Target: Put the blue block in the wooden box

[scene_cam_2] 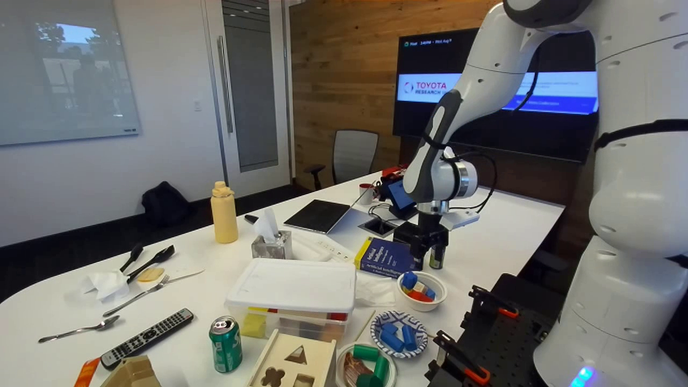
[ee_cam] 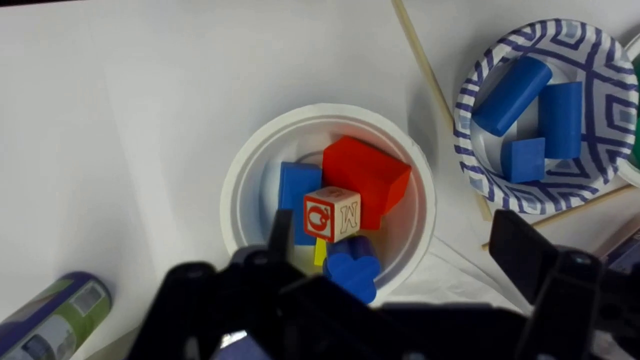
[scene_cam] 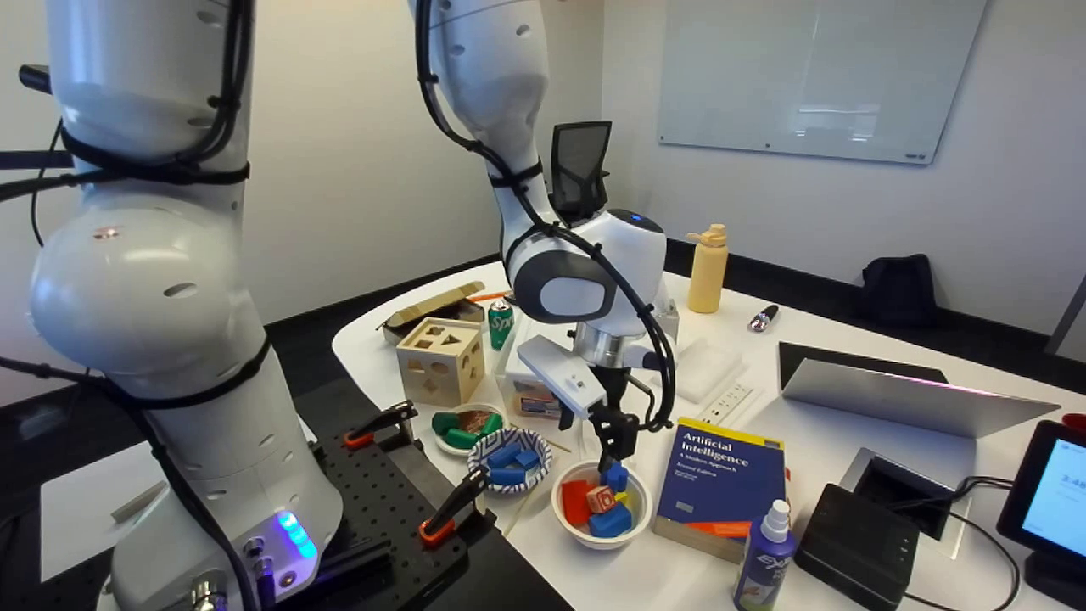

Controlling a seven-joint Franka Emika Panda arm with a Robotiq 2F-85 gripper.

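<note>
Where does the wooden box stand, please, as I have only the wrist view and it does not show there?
Observer: In both exterior views, the box stands near the green can.
Operator: Thank you; would anything in its top match the clover block in the white bowl?
Observer: An exterior view shows a clover-shaped hole cut in its top.
Operator: Is anything else close to it, please?
Observer: Yes, a lidded container stands close beside it.
</note>
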